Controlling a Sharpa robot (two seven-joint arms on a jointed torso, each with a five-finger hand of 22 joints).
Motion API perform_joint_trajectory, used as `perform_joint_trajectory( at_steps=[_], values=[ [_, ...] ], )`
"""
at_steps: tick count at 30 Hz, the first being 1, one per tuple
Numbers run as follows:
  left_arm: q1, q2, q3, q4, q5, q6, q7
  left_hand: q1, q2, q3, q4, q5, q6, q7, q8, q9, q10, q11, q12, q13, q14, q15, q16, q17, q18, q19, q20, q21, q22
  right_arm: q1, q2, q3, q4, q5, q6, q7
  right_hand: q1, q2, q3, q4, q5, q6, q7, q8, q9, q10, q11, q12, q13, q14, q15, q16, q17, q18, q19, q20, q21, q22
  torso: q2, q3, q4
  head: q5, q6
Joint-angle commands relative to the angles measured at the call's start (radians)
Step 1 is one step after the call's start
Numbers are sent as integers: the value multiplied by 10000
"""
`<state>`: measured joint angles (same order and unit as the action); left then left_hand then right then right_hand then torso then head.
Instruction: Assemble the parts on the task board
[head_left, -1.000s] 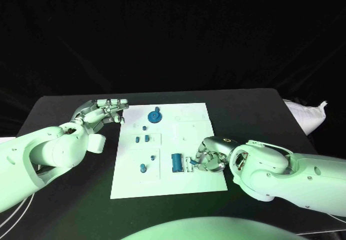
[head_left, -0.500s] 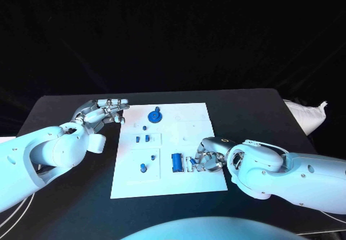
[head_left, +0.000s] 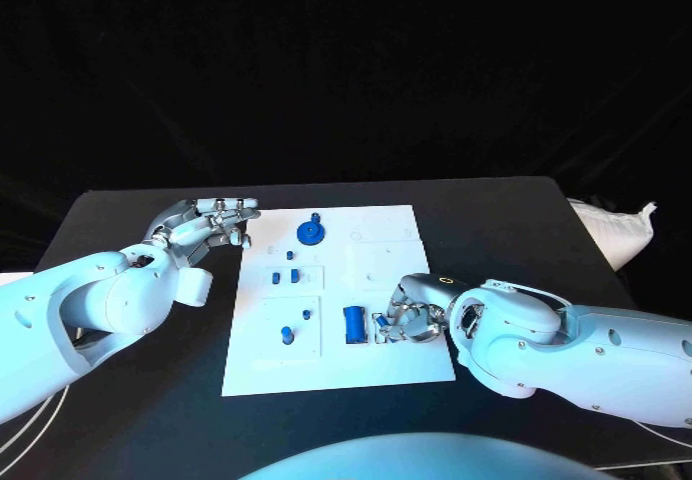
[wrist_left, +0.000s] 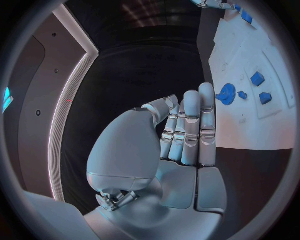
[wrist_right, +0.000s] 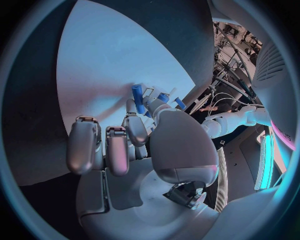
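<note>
Two risks with right robot hand (head_left: 410, 318) pinching small blue part (wrist_right: 164, 97) beside blue cylinder (head_left: 353, 322): slipping, knocking cylinder; left robot hand (head_left: 206, 228) empty, fingers together.

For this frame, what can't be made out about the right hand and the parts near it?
- Head view: whether the right hand pinches the small blue part or only touches it; its fingers cover the contact.
- Right wrist view: the thumb hides that part's base beside the blue cylinder.
- Task board sockets: too small to read.

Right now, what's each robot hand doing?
Left robot hand: open, holding nothing.
Right robot hand: cannot tell; fingers curled by a blue part.
</note>
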<state>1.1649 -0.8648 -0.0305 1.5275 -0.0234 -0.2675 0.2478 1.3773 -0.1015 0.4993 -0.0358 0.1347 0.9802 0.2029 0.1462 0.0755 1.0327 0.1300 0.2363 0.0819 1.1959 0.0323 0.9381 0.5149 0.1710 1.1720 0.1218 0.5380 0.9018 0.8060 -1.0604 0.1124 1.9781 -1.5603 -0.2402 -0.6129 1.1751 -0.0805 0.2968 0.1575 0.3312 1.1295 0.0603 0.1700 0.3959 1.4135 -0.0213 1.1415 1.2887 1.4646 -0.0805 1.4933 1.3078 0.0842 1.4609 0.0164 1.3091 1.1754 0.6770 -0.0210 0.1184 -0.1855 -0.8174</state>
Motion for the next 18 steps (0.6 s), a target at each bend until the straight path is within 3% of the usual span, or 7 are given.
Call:
perform_joint_trajectory(
  at_steps=[1,11,18],
  values=[
    [3,1,3,30,-86,233,-27,-53,30,-37,-16,33,-48,-12,62,-15,-70,-30,48,-17,-94,-5,38,-17,109,-47,46,-46,-17,-11,42,-5,45,108,-436,-30,-112,-9,9,86,35,66,-21,39,15,75,18,71,29,892,-68,83,1820,-62,34,-11,65,36,-1,4,-18,18,-10],
    [3,-1,3,40,-159,280,-48,-54,29,-38,-17,33,-50,-10,63,-15,-72,-29,50,-17,-95,-5,39,-18,109,-48,46,-46,-17,-6,90,1,53,222,-615,-19,-130,-9,4,98,55,69,-25,44,22,85,15,90,42,893,-69,87,1825,-64,38,-12,74,50,-3,4,-6,33,-16],
    [3,-19,3,59,-211,302,-67,-54,28,-39,-18,32,-52,-9,64,-15,-74,-28,52,-18,-97,-5,39,-19,109,-49,46,-47,-17,33,140,7,-31,273,-141,-70,-403,3,-118,284,108,139,-52,116,109,97,-2,79,42,893,-82,84,1821,-69,47,-23,94,79,2,-11,6,47,-39]
  ],
)
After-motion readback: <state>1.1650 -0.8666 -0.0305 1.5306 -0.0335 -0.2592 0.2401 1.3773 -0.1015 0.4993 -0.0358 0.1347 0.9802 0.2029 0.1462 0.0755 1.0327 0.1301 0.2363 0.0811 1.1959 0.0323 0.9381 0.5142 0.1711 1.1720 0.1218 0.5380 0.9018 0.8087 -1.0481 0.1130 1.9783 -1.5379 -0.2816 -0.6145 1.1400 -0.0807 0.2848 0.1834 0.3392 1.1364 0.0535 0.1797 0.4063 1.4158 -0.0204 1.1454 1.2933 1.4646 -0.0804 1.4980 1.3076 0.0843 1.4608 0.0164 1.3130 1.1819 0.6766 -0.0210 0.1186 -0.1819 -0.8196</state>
